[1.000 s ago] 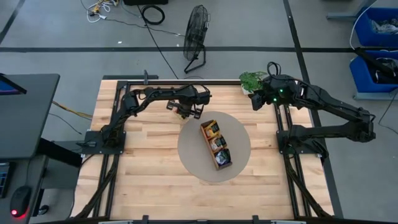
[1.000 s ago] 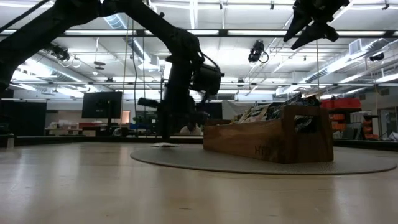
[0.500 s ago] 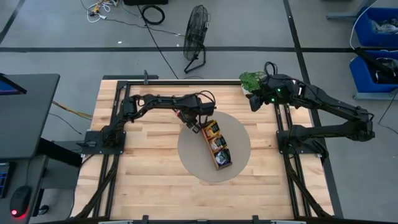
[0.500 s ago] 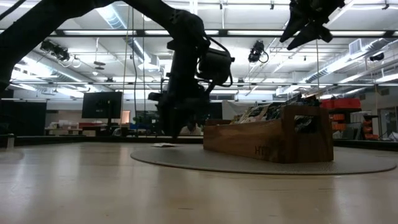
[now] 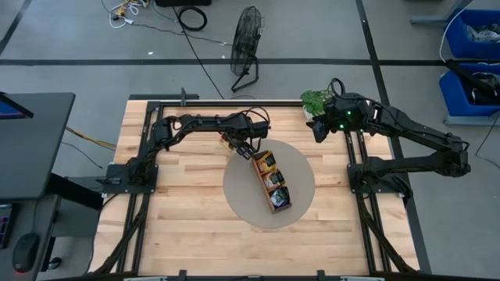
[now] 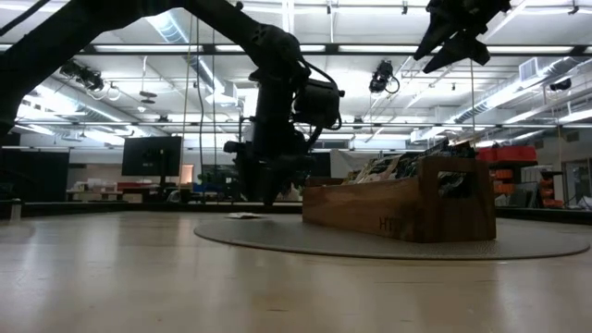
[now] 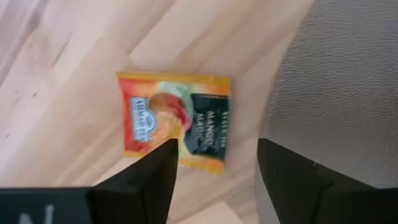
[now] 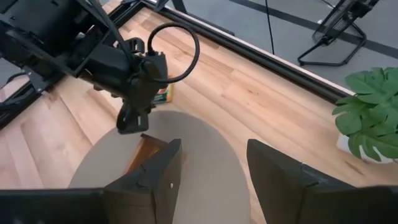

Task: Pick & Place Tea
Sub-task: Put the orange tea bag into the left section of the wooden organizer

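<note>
Left gripper (image 7: 214,171), jaws apart, hovers over the flat orange-yellow paper tea sachet (image 7: 175,122) on the wooden worktop (image 5: 180,203), apparently lined up to grasp it. Right gripper (image 8: 211,165), jaws apart, waits far right.

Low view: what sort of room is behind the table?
Probably a lab or workshop: ceiling strip lights, a monitor on a far bench, and a floor fan with loose cables nearby.
</note>
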{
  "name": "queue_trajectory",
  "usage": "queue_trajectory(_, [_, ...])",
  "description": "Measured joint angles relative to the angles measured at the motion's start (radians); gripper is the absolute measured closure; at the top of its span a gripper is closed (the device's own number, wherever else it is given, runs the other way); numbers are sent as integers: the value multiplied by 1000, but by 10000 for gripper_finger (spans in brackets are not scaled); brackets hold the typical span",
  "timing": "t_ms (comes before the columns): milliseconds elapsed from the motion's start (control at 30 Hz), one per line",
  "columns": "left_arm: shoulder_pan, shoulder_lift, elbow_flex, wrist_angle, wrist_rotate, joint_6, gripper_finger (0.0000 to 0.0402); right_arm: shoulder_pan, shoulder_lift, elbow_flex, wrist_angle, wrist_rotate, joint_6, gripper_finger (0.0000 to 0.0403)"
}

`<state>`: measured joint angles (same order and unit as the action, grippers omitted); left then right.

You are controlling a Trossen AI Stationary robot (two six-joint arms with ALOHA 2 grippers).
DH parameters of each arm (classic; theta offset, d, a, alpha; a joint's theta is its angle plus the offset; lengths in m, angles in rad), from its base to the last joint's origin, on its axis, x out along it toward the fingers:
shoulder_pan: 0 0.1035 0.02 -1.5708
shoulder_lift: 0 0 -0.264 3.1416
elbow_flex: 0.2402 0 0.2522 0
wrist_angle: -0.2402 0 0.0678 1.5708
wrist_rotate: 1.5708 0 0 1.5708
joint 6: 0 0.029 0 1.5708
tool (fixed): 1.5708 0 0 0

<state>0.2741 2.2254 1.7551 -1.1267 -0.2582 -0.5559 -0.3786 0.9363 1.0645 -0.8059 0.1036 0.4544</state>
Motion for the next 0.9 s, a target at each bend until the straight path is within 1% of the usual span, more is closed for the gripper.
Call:
queue_trajectory(67, [0,3,-19,25,16,11,180,0,0,0,0,0,8,213])
queue_trajectory(133, [0,5,-40,15,35,10,184,0,0,0,0,0,8,213])
queue_trajectory(233, [0,-2,-69,21,39,-8,187,0,0,0,-1,0,8,213])
queue_trajectory(400, [0,-1,-75,39,57,19,204,0,0,0,2,0,8,213])
queue_trajectory(567, [5,3,-76,73,84,11,247,0,0,0,15,0,8,213])
queue_trajectory(700, [14,4,-77,72,85,15,298,0,0,0,21,-11,8,213])
queue_trajectory(800, [26,4,-74,50,84,6,331,0,0,0,21,-12,8,213])
queue_trajectory(900, [31,5,-55,-5,53,24,347,0,0,0,21,-13,8,213])
